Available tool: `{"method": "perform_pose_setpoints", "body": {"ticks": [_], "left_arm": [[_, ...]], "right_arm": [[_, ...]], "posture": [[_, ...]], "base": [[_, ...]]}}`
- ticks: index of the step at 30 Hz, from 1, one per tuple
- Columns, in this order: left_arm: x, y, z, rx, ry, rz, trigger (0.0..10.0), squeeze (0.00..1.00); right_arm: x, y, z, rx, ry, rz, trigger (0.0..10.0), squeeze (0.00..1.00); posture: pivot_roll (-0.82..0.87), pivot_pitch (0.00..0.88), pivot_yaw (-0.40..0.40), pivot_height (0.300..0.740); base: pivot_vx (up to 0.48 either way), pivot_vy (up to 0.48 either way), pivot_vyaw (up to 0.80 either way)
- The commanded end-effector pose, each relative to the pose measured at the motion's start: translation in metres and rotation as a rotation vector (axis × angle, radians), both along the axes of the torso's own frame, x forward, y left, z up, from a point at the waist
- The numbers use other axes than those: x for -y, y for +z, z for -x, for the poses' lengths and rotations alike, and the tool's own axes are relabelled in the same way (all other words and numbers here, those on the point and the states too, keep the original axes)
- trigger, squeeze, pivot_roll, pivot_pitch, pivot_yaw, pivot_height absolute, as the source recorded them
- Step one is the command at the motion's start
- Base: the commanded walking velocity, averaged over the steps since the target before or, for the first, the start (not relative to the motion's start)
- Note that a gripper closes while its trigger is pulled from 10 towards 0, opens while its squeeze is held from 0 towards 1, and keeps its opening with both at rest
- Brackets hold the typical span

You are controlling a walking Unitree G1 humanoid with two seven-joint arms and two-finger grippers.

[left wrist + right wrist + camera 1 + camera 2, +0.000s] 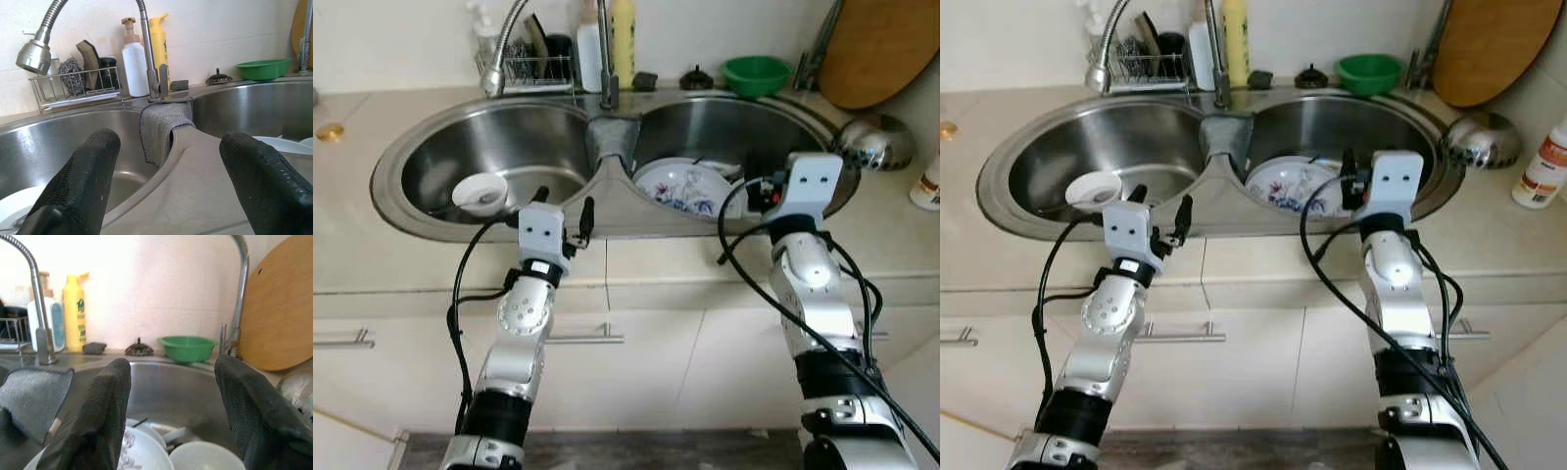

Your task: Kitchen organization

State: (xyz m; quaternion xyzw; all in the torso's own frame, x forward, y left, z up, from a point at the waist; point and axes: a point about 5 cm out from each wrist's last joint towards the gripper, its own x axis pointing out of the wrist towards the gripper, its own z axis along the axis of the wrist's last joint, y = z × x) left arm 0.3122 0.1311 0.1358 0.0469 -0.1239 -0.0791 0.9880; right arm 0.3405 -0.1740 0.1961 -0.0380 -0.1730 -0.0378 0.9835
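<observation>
Left gripper (564, 209): fingers spread wide, holding nothing — poised over the near rim of the left basin, touching nothing visible.
Right gripper (171, 411): fingers wide apart and empty, held above the near edge of the right basin, over the dishes.
Sink (440, 230): one double stainless unit, two basins, set in a beige counter.
Left basin contents: one small white bowl (480, 191) at the near left of the basin floor.
Right basin contents: one patterned plate (685, 186) with blue floral print, leaning near the divider; further white dishes lie just beside it to the right — count cannot be told.
Cloth (164, 122): one grey cloth, draped over the divider between the basins.
Faucets: one arched faucet with a spray head (33, 55) at the far centre; another faucet at the far right, by the cutting board.
Wire rack (73, 88): one, far left, holding a steel scourer and a sponge.
Bottles: one white pump bottle (134, 63) and one yellow bottle (159, 46), side by side behind the faucet.
Green bowl (756, 74): one, on the far counter right of centre.
Cutting board (876, 49): one round wooden board, leaning against the far right wall.
</observation>
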Motion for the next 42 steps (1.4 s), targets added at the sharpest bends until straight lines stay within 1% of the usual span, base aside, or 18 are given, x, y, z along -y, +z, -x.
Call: {"method": "perform_pose_setpoints", "body": {"ticks": [1, 4, 5, 7, 14, 22, 27, 35, 42], "left_arm": [[-0.002, 0.001, -0.002, -0.004, 0.002, -0.004, 10.0, 0.0], [-0.002, 0.002, -0.001, 0.007, 0.0, -0.005, 10.0, 0.0], [-0.002, 0.006, 0.0, 0.03, -0.001, -0.018, 10.0, 0.0], [-0.001, 0.009, 0.0, 0.046, -0.006, -0.026, 10.0, 0.0], [0.002, 0.018, 0.001, 0.09, -0.022, -0.033, 10.0, 0.0], [0.004, 0.017, 0.002, 0.092, -0.03, -0.04, 10.0, 0.0], [0.003, 0.016, 0.003, 0.093, -0.021, -0.04, 10.0, 0.0], [0.002, 0.015, 0.003, 0.091, -0.015, -0.057, 10.0, 0.0], [0.004, 0.013, 0.003, 0.086, -0.018, -0.056, 10.0, 0.0]], "right_arm": [[-0.002, 0.008, 0.003, 0.046, -0.006, 0.012, 10.0, 0.0], [-0.005, 0.017, 0.008, 0.105, -0.004, 0.087, 10.0, 0.0], [-0.009, 0.019, 0.012, 0.132, 0.006, 0.121, 10.0, 0.0], [-0.012, 0.019, 0.013, 0.138, 0.011, 0.135, 10.0, 0.0], [-0.017, 0.013, 0.019, 0.133, 0.009, 0.156, 10.0, 0.0], [-0.019, 0.01, 0.021, 0.126, -0.001, 0.156, 10.0, 0.0], [-0.02, 0.008, 0.02, 0.116, -0.009, 0.154, 10.0, 0.0], [-0.027, 0.004, 0.022, 0.105, 0.011, 0.156, 10.0, 0.0], [-0.027, 0.003, 0.022, 0.103, 0.009, 0.16, 10.0, 0.0]], "posture": [[-0.08, 0.001, 0.024, 0.74], [-0.08, 0.001, 0.024, 0.74], [-0.08, 0.002, 0.022, 0.74], [-0.08, 0.002, 0.022, 0.74], [-0.08, 0.007, 0.026, 0.74], [-0.08, 0.011, 0.027, 0.74], [-0.08, 0.014, 0.027, 0.74], [-0.08, 0.012, 0.022, 0.74], [-0.08, 0.006, 0.024, 0.74]], "base": [[0.0, 0.48, 0.0], [0.0, 0.48, 0.0], [0.0, 0.48, 0.0], [0.0, 0.48, 0.0], [0.0, 0.48, 0.0], [0.0, 0.48, 0.0], [0.0, 0.096, 0.0], [0.0, 0.0, 0.0], [0.0, 0.0, 0.0]]}}
